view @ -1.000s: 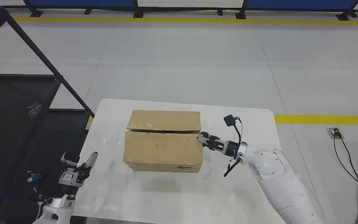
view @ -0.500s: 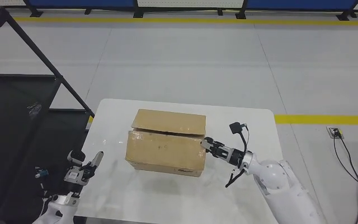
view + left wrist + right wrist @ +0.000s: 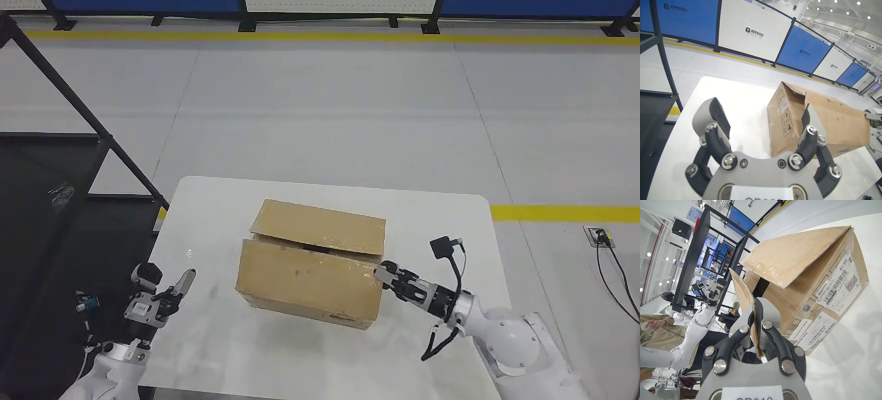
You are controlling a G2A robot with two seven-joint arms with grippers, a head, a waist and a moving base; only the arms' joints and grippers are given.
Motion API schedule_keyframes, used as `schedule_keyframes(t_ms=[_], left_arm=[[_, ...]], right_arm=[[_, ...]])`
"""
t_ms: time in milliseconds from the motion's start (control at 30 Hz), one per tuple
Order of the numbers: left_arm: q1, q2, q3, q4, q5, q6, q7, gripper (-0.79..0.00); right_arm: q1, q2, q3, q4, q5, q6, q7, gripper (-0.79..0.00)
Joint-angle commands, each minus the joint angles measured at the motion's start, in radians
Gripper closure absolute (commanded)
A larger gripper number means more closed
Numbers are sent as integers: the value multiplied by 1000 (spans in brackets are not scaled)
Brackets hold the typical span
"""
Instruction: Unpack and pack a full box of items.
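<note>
One cardboard box point(image 3: 312, 268) sits near the middle of the one white surface point(image 3: 430, 215), turned askew to its edges. Its two top flaps lie nearly closed with a dark slit between them, and what is inside cannot be made out. Two grippers are in view. The right gripper point(image 3: 386, 276), at the lower right of the top view, is clamped on the edge of one flap point(image 3: 742, 290) at the box's right end, the cardboard pinched between its fingers point(image 3: 770, 312). The left gripper point(image 3: 172, 293), at the lower left, hangs well apart from the box with its jaws spread wide. The lower edge of the top view cuts off both arms.
</note>
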Motion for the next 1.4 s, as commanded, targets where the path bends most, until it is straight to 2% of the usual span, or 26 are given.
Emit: schedule_keyframes(t_ms=[0,567,800,833,867,900,1033,1167,1367], left_arm=[[0,0,2,-2,4,1,0,-785],[-17,-1,42,24,104,36,-17,-785],[-22,1,51,38,154,36,-51,-785],[-22,1,51,38,154,36,-51,-785],[-22,1,51,38,154,36,-51,-785],[-22,1,51,38,154,36,-51,-785],[-22,1,51,38,154,36,-51,-785],[-22,1,51,38,154,36,-51,-785],[-22,0,97,52,228,19,-16,-785]], right_arm=[[-13,3,9,-10,15,-17,11,0],[-93,35,101,-58,86,-88,113,0],[-90,47,124,-49,130,-95,160,-15],[-88,47,123,-46,135,-93,162,-191],[-86,48,123,-44,135,-89,162,-625],[-85,49,122,-43,137,-86,160,-785],[-89,52,129,-46,140,-86,134,-785],[-119,54,158,-68,156,-117,59,-785],[-170,51,175,-94,193,-180,-61,-785]])
